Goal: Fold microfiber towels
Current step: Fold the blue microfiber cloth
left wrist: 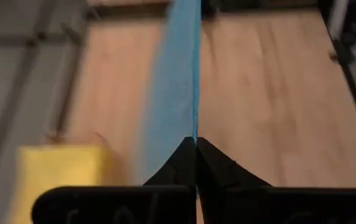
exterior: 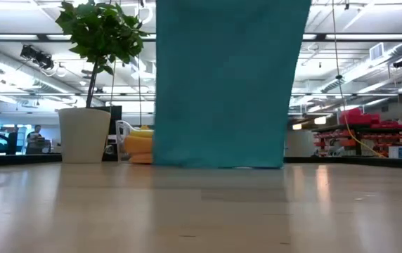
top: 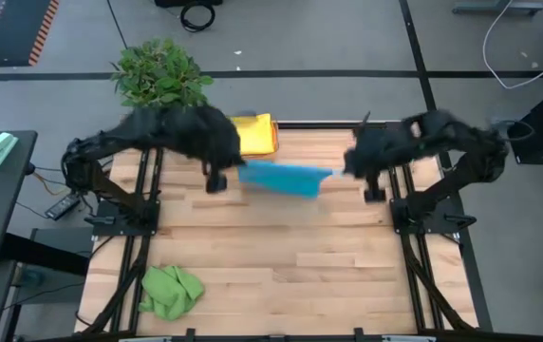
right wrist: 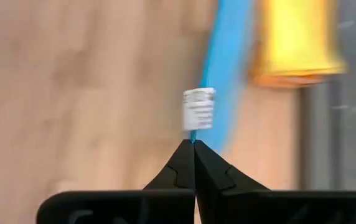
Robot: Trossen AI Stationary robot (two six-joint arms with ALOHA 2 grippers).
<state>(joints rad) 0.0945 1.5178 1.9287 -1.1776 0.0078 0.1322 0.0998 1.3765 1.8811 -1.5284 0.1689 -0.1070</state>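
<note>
A blue microfiber towel [top: 281,177] hangs as a flat sheet between my two grippers above the table's far middle; in the low view [exterior: 222,84] its lower edge is at the table top. My left gripper [top: 240,171] is shut on its left upper corner, my right gripper [top: 336,172] on its right upper corner. A folded stack of yellow and orange towels [top: 255,135] lies at the far edge. A crumpled green towel [top: 170,290] lies near the front left. My left gripper pinches the towel's upper edge at its left corner [left wrist: 195,134] between its two fingertips. The towel hangs below, its top edge drawn taut toward the other gripper. My right gripper pinches the towel's upper edge at its right corner [right wrist: 193,135], beside the white label [right wrist: 198,108]. The towel hangs below the fingers.
A potted plant [top: 160,74] stands on the table's far left corner. A clear tray [exterior: 124,137] holds the yellow stack. Bare wooden table [top: 281,256] spreads across the middle and front right.
</note>
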